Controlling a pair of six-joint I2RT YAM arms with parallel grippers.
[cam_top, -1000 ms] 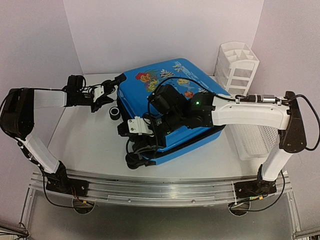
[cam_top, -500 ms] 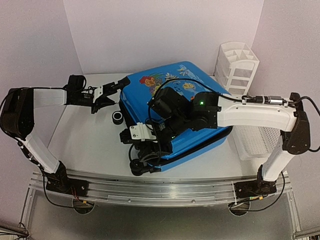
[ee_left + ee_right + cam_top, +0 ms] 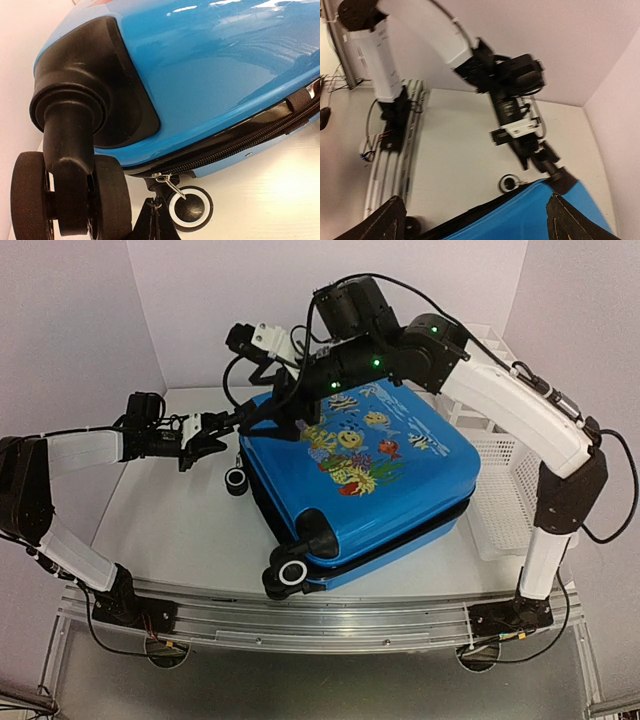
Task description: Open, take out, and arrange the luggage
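A: Two wheels (image 3: 293, 574) face the near-left; how does the luggage (image 3: 390, 490) lie?
B: Flat on the table (image 3: 170, 525), fish lid up, long axis running from those wheels toward the far right.
A: Arms?
B: Left gripper (image 3: 222, 424) reaches in low, pinched closed at the zipper band (image 3: 240, 145) by the far wheel (image 3: 237, 479). Right gripper (image 3: 265, 408) hangs above the far-left corner, jaws spread wide, empty.

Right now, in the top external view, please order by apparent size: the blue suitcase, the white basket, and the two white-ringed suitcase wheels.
1. blue fish-print suitcase
2. white perforated basket, partly hidden
3. near wheel
4. far wheel
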